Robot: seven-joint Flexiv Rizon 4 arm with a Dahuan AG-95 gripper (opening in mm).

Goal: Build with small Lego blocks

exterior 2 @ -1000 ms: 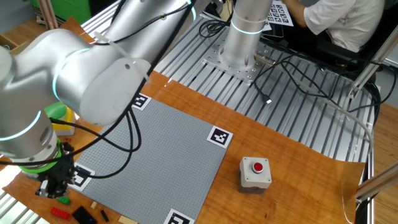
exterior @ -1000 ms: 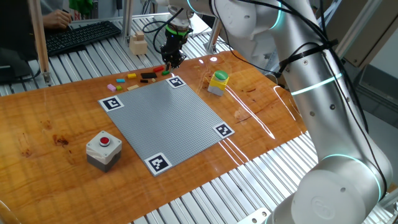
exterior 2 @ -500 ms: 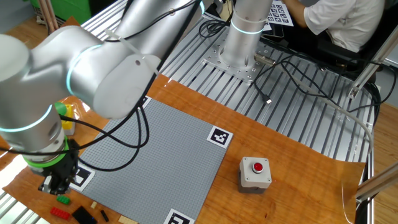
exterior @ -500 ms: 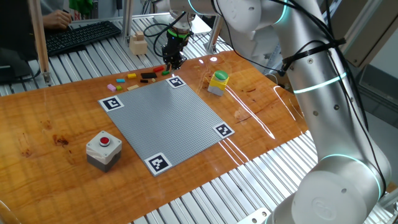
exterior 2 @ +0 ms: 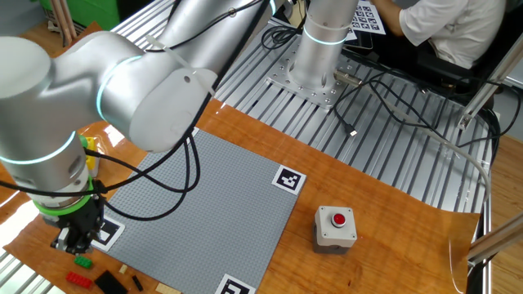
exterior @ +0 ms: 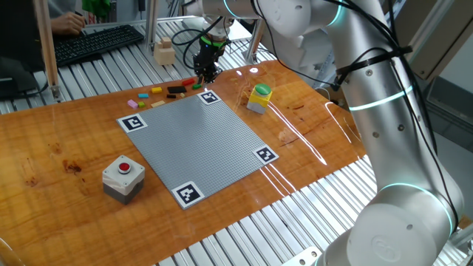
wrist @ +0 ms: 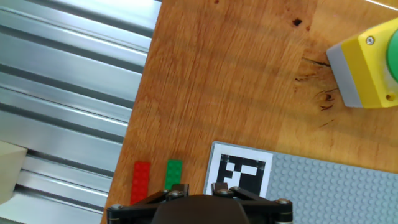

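Small Lego blocks are lying loose in a scattered row on the wood past the grey baseplate's far edge: pink, yellow, blue, black, red, tan. Red brick and green brick are lying flat, side by side, parallel, just apart.

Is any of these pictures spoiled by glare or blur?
One fixed view: bright streaks of glare on the wooden table beside the yellow container. Hand view: sharp on the red brick and green brick; the dark pincer body at the bottom edge looks soft.

Two high fixed views face across the grey baseplate; hand view looks straight down.
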